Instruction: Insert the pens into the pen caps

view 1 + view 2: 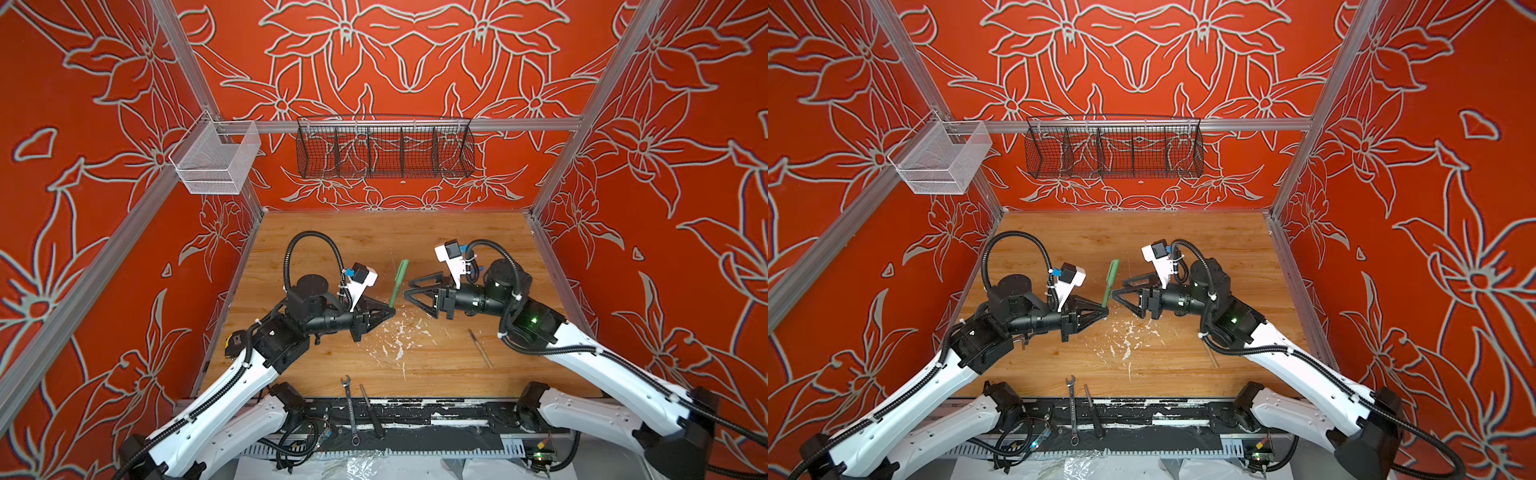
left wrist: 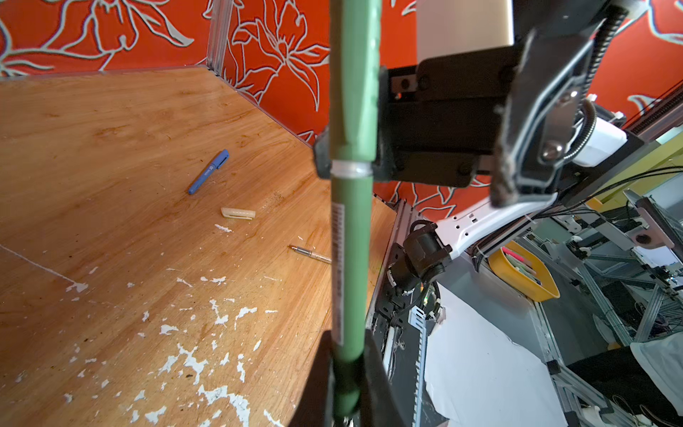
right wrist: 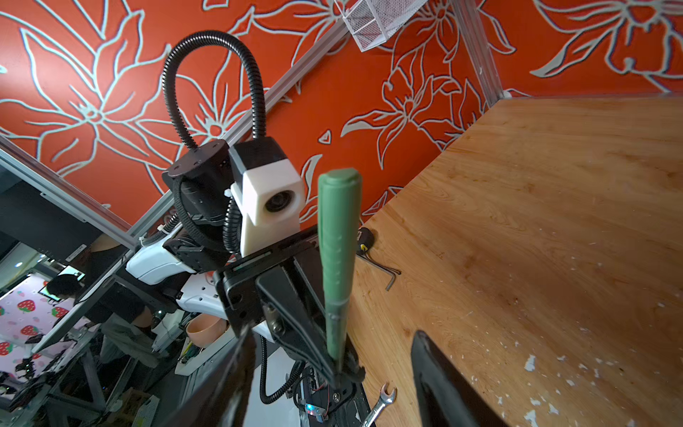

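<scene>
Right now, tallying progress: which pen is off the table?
The green pen, gripped by the left claw; the blue pen and the tan pen lie flat on the wooden table.

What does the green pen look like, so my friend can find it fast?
Over the wooden table, find the left gripper near the middle. It pinches the green pen by its lower end, sticking up. It's the only green stick; the blue pen lies flat.
</scene>
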Available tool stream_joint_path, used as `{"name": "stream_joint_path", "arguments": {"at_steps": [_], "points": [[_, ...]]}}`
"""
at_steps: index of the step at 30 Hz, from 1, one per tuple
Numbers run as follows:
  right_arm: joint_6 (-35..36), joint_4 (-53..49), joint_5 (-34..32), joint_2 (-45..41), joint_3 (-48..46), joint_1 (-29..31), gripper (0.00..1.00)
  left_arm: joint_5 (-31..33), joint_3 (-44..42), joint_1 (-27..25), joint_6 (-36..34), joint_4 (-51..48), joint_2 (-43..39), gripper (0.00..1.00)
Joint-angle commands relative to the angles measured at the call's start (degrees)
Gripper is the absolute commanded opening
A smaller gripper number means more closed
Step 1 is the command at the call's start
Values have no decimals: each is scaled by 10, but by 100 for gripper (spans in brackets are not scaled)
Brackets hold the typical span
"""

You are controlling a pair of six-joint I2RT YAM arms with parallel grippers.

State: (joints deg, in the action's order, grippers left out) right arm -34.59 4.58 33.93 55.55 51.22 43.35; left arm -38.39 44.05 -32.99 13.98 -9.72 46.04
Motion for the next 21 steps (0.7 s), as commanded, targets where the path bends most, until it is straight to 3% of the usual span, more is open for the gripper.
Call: {"name": "stream_joint_path", "arguments": {"at_steps": [1,10,21], "points": [[28,-55,-35,-30,5,-14,71,-7,-11,-1,1,26,0,0],[85,-122,-10,13,102,-34,74,-27,-22,-1,12,40,0,0],[78,-116,-12,53,130,-34,74,-31,-20,-1,13,38,-5,0]]}}
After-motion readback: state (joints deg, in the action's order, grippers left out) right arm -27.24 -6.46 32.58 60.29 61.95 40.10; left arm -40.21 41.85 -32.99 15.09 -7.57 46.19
